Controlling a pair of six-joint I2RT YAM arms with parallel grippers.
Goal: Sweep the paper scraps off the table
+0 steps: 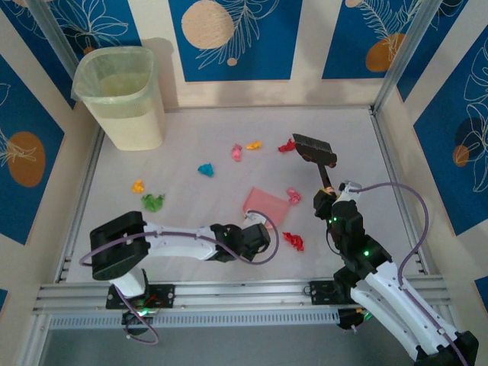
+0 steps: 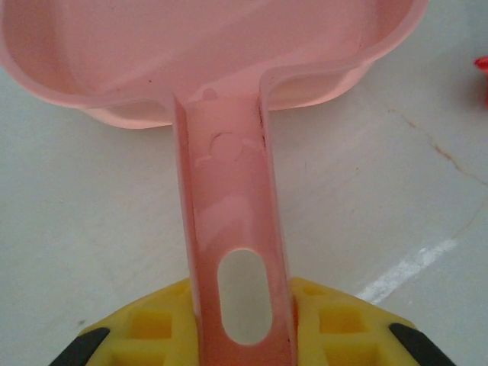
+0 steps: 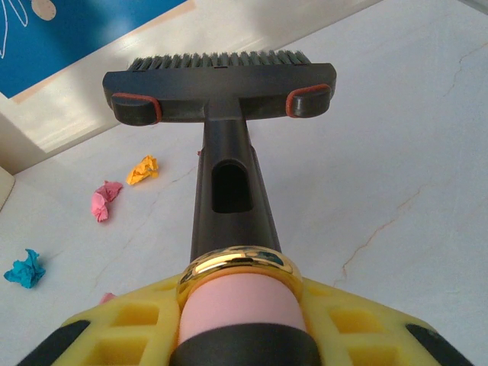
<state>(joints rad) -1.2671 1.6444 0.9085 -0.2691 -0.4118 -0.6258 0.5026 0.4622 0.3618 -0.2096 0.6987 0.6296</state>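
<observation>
Pink plastic is sitting in your left pincer (image 1: 258, 230). The jaws are clamping the dustpan (image 1: 265, 204) by its handle, which is running between the yellow fingers (image 2: 145, 329) in the left wrist view. The pan is lying at the middle of the surface (image 1: 198, 130), mouth facing away from the arm. Contact with the surface cannot be confirmed.

Your right pincer (image 1: 326, 200) is gripping the brush (image 1: 314, 150) by its handle, jaws closed around the pink-and-gold collar. The black head is pointing toward the far wall, over the right side of the surface. The bristles are raised off the surface.

Eight scraps are showing in the top view, each lying on the bare surface:
- The far red scrap (image 1: 287, 145) is lying just beside the brush head, on its left.
- The far orange scrap (image 1: 253, 145) and the far pink scrap (image 1: 237, 152) are lying near each other, further left.
- The cyan scrap (image 1: 206, 169) is lying nearer the arms than those two.
- The left orange scrap (image 1: 138, 185) and the green scrap (image 1: 152, 202) are lying close together on the left side.
- The near pink scrap (image 1: 293, 196) is lying just beside the dustpan's right edge, between it and your right pincer.
- The near red scrap (image 1: 293, 241) is lying nearer the arms than the dustpan, between the two arms.

The lined bin (image 1: 126, 99) is standing upright in the far left corner, well apart from both pincers.
</observation>
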